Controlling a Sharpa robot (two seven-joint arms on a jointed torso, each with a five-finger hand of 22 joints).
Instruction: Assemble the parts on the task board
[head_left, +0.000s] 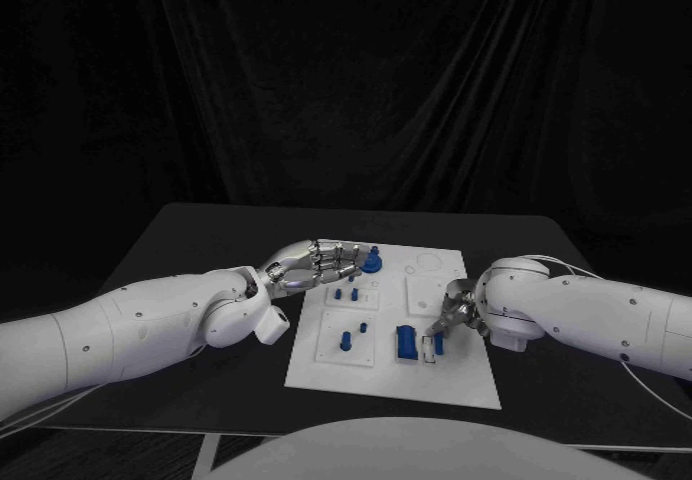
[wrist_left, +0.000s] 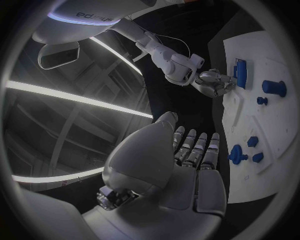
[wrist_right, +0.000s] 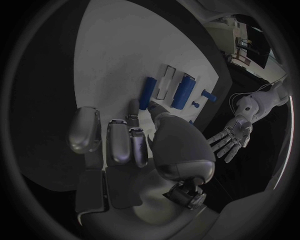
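In the middle of the black bench (head_left: 173, 240), the white task board (head_left: 397, 375) is lying flat, its long side running from 12 o'clock down to 6 o'clock in the head view. Behind the bench a dark curtain (head_left: 361, 90) is hanging in folds and closing off the room.

The small blue parts are sitting on the board. A knob-like part (head_left: 372, 263) is standing near the board's 11 o'clock corner, two short pegs (head_left: 346, 296) are standing just below it, and another peg (head_left: 346, 341) is sitting toward 7 o'clock. A long blue block (head_left: 407, 343) is lying at about 5 o'clock of the board's middle, with a thin blue piece (head_left: 438, 345) just beside it.

The left hand (head_left: 310, 262) is reaching in from 9 o'clock and hovering over the board's far left edge, just beside the knob-like part; its fingers (wrist_left: 199, 150) are lying straight and spread a little, holding nothing. The right hand (head_left: 459, 315) is coming in from 3 o'clock at the board's right edge, near the long blue block. Its fingers (wrist_right: 119, 140) are nearly closed with one fingertip reaching toward the block; I cannot tell whether it is touching.
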